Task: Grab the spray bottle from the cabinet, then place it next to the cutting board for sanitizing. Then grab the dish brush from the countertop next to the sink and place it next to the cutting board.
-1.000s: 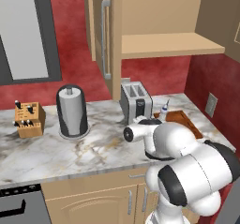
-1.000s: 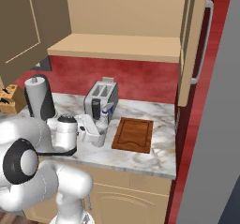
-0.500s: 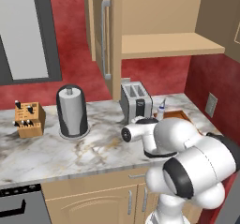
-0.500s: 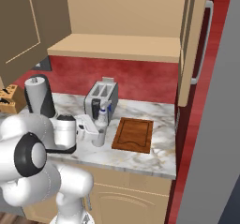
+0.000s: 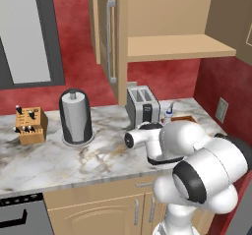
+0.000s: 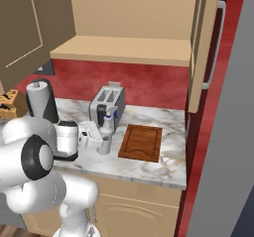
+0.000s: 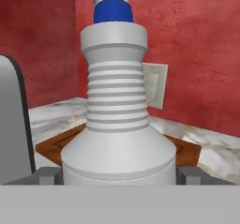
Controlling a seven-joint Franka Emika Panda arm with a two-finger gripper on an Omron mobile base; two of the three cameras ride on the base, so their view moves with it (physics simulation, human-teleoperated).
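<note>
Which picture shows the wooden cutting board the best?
The right base view: the whole cutting board lies in plain sight beside the spray bottle. The left base view shows just a sliver behind the arm, and the hand view shows brown corners behind the bottle.

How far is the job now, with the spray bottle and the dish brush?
Not done yet: the spray bottle is out of the cabinet and is held upright just above the countertop, just beside the cutting board. In hand: the gripper has closed jaws around the bottle's body, so it seems to be still holding it. Left: setting the bottle down, letting go and backing away, then fetching the dish brush and laying it by the board.
</note>
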